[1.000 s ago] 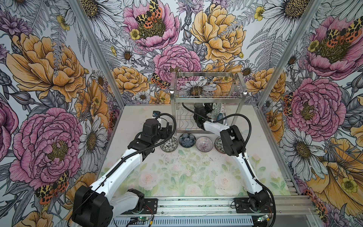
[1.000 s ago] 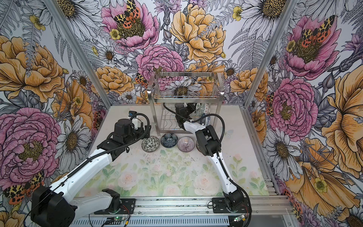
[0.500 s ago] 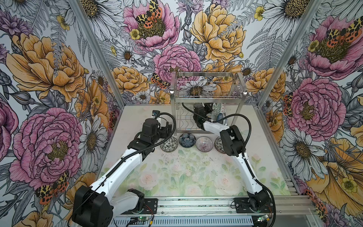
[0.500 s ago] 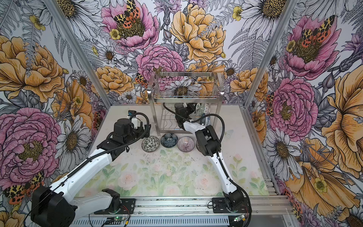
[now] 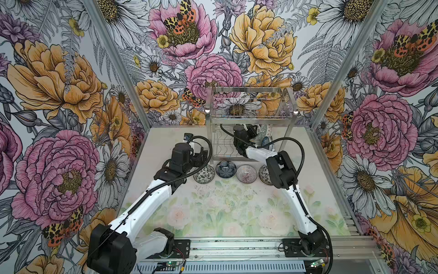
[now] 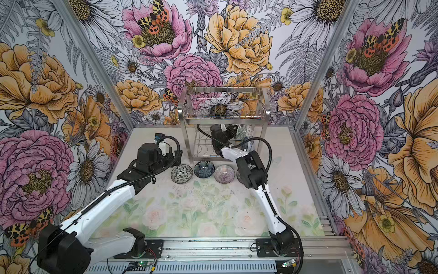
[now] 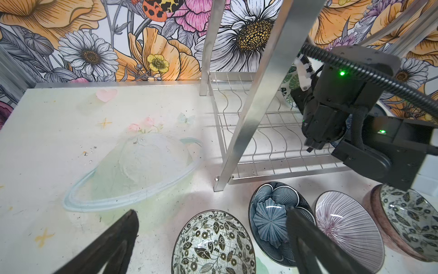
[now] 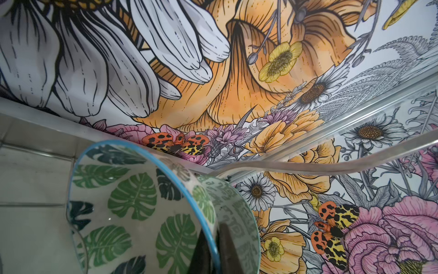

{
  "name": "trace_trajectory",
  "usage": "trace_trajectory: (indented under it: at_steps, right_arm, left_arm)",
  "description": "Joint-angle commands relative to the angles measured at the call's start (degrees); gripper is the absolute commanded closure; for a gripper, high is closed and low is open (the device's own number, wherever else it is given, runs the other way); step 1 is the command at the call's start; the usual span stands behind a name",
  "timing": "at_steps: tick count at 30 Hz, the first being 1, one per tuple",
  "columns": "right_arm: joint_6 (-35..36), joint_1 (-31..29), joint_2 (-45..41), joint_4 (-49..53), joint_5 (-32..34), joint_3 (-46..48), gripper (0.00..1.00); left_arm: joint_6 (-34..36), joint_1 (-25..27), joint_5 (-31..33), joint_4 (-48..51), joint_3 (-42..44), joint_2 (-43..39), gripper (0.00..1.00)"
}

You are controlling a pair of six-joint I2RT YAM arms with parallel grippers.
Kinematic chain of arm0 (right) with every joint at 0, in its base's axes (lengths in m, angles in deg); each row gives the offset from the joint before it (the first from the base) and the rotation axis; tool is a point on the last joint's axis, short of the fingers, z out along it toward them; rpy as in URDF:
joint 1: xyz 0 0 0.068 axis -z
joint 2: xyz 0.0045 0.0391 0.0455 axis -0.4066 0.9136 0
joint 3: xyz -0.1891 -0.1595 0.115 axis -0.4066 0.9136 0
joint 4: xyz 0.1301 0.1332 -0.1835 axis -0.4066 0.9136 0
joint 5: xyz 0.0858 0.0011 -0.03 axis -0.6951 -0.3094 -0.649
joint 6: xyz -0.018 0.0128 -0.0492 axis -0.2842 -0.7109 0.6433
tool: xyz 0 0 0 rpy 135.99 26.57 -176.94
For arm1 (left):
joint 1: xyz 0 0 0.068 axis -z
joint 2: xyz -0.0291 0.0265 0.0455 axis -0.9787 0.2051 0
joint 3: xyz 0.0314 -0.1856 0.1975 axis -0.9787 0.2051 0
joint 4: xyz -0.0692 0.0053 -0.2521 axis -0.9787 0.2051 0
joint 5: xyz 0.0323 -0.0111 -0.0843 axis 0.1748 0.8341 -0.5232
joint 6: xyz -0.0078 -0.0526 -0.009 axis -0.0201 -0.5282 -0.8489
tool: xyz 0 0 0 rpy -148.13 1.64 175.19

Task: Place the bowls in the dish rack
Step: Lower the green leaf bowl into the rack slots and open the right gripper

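Observation:
The steel dish rack (image 5: 251,111) (image 6: 225,106) stands at the back of the table. My right gripper (image 5: 254,130) (image 8: 214,249) reaches into its lower tier, shut on the blue rim of a green leaf bowl (image 8: 132,201) held on edge. In front of the rack a row of bowls lies on the table: black-white floral (image 5: 203,174) (image 7: 213,244), blue (image 5: 225,169) (image 7: 270,220), pink-lined (image 5: 246,174) (image 7: 348,227), and a floral one (image 7: 407,213) partly under the right arm. My left gripper (image 5: 201,154) (image 7: 212,211) hovers open over the black-white floral bowl.
Another bowl (image 5: 266,141) stands on edge at the right end of the lower tier. The rack's front left post (image 7: 251,113) rises close to the left gripper. The right arm's elbow (image 5: 280,172) hangs over the right end of the bowl row.

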Motion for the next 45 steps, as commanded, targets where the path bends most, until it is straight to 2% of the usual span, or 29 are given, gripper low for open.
trace_trajectory:
  at_steps: [1,17,21,29,32,35,39,45]
  right_arm:
    - [-3.91,-0.42,-2.74,5.20,-1.68,0.57,0.96]
    - [-3.89,-0.37,-3.63,6.18,-2.79,0.83,0.80]
    - [-3.85,-0.37,-4.21,6.27,-3.00,1.46,0.72]
    - [-4.05,-0.33,-6.94,5.66,-3.53,4.14,0.63]
    - [-4.02,-0.33,-7.99,5.49,-3.79,5.13,0.56]
    - [-4.00,-0.43,-9.22,5.14,-4.06,6.29,0.45]
    - [-4.14,-0.66,-11.45,4.54,-4.73,8.57,0.25]
    - [-7.31,-2.04,-17.34,5.96,-9.75,14.89,0.11]
  left_arm:
    - [-0.58,-0.42,-1.42,-1.32,0.60,-0.30,0.01]
    - [-0.80,-0.22,-1.30,-1.28,0.77,-0.73,0.01]
    - [-0.80,-0.09,-1.15,-1.26,0.82,-0.74,0.01]
    - [-0.87,0.09,-0.94,-1.25,1.11,-1.27,0.01]
    - [-1.06,0.27,-0.86,-1.35,1.29,-1.44,0.01]
    - [-1.15,0.62,-0.70,-1.36,1.39,-1.71,0.01]
    - [-1.15,0.98,-0.30,-1.06,1.39,-2.34,0.01]
    - [-1.22,1.49,0.41,-0.33,1.47,-3.18,0.01]
